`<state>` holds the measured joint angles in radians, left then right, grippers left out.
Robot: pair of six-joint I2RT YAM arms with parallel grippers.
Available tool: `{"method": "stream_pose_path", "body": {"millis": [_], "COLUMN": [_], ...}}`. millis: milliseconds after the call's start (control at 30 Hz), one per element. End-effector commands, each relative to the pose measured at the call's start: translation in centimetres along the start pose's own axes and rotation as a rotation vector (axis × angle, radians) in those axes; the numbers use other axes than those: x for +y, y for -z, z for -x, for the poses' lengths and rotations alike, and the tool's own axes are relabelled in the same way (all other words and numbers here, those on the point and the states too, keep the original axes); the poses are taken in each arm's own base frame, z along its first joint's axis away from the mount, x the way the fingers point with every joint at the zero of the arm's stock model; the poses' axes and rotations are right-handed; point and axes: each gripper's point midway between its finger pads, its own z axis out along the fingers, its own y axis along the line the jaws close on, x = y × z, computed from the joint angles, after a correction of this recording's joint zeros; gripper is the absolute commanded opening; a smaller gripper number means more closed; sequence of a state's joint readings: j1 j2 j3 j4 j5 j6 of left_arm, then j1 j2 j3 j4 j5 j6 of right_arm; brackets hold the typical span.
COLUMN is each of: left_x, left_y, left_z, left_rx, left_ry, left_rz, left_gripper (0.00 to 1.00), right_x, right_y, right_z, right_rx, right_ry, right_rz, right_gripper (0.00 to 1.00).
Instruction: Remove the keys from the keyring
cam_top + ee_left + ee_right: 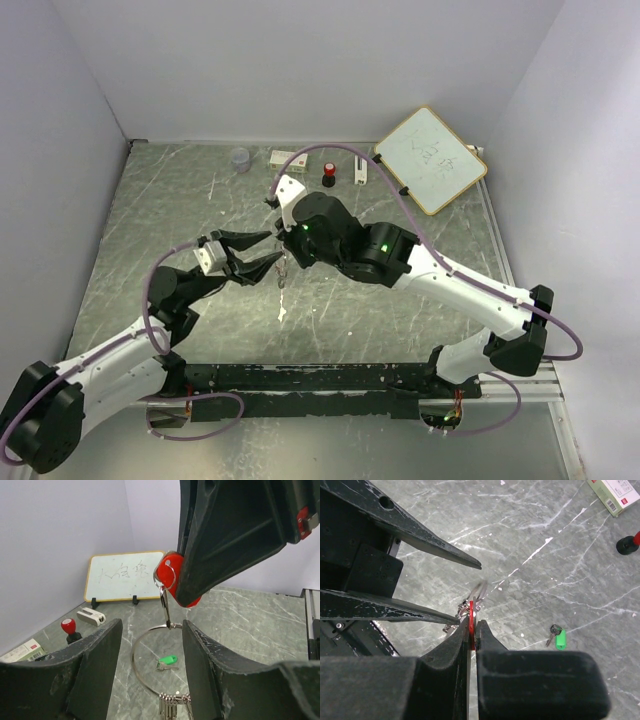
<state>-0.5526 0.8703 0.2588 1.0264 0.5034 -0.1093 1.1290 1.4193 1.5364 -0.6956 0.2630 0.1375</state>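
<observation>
A grey marbled table (180,200) is enclosed by white walls, and a whiteboard (431,160) is propped at its far right corner. Along the far edge a small carton (614,495), a clear cup (240,158) and a black knob with a red top (69,627) are set, well apart from the grippers. Nothing is placed between them and the work at mid-table. The right gripper (471,627) is clamped on the red key (169,570), from which the keyring (134,652) is hung above the table. The left gripper (152,625) is spread wide, with a finger on either side of the ring; contact cannot be told. The green key (560,639) is laid loose on the table, off the ring.
</observation>
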Motion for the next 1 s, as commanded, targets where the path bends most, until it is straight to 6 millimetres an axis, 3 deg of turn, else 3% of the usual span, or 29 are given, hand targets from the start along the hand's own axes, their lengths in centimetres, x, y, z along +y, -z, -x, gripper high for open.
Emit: {"method": "stream_pose_path", "body": {"millis": [0,500,967], "left_x": [-0.3,0.0,0.3], "left_y": [-0.1,-0.7,-0.6], "left_z": [0.1,0.6,-0.7], "left_rx": [-0.021,-0.072,-0.074], "left_ry": [0.008,0.024,0.061], "left_rz": [-0.009,-0.006,0.016], "left_gripper": [0.62,0.54,0.52], "right_x": [0.0,0.9,1.0], "right_y": [0.4,-0.8,-0.9], "right_z": [1.8,0.9,0.6], "right_rx": [-0.043,0.009,0.008], "right_ry": [-0.011,0.020,0.024], "right_rz": [-0.004,0.011,0.010], "right_gripper": [0.00,0.00,0.00]}}
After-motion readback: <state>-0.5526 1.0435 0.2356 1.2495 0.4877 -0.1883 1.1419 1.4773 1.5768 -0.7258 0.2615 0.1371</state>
